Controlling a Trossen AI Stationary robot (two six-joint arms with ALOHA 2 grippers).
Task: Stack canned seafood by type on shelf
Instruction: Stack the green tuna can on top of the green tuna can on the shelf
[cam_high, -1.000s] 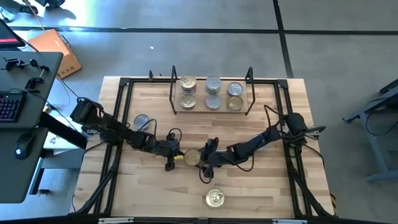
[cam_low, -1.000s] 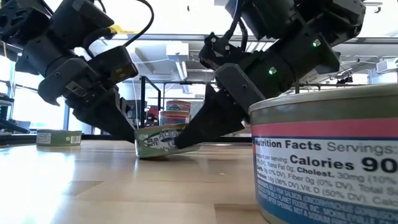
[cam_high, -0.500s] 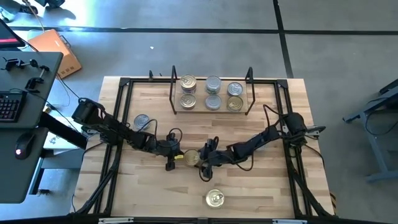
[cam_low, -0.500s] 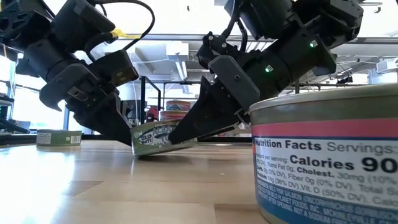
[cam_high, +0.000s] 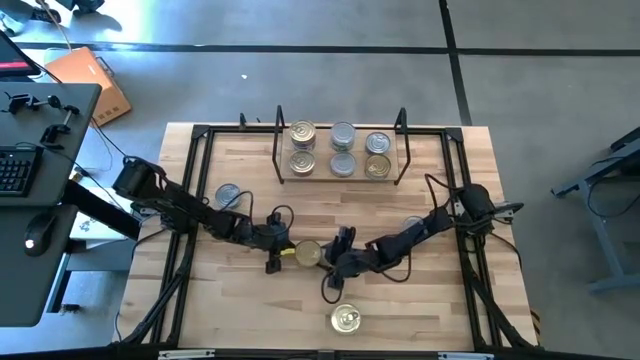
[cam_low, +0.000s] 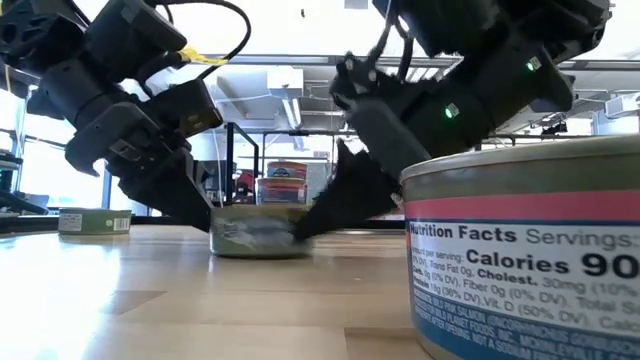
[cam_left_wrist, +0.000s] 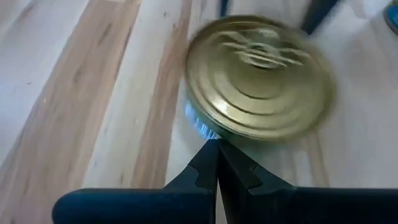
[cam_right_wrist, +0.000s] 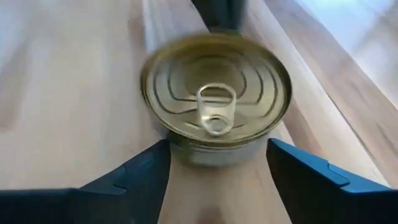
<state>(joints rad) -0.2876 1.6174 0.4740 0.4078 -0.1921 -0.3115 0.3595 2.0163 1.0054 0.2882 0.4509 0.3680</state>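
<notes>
1. We see the wooden table (cam_high: 240, 310) from above, framed by black metal rails (cam_high: 190, 190), with both dark arms reaching in toward its middle.
2. The left arm (cam_high: 190, 212) comes in from the left edge and the right arm (cam_high: 430, 222) from the right edge; they meet near the table's centre.
3. The shelf (cam_high: 340, 176) stands at the far side of the table, a light-wood board with black wire uprights at each end.
4. On the shelf we count six tins (cam_high: 342, 150) in three pairs: gold-lidded at the left, grey in the middle, and a silver one behind a gold one at the right.
5. The left gripper (cam_left_wrist: 216, 163) has its fingers pressed together, holding nothing; its tip sits right at the edge of the gold-lidded can (cam_left_wrist: 261, 78), and we cannot tell whether it touches.
6. The right gripper (cam_right_wrist: 217, 163) stands with its fingers part open in front of that same can (cam_right_wrist: 217, 99), just beside its wall; we cannot tell whether they touch it.
7. That can rests on the table (cam_low: 250, 240) between the two grippers, near the centre, pull-tab lid facing up.
8. Another gold-lidded tin (cam_high: 346, 320) sits alone near the front edge of the table, well apart from the arms.
9. A grey-lidded tin (cam_high: 228, 194) lies at the left, close beside the left arm.
</notes>
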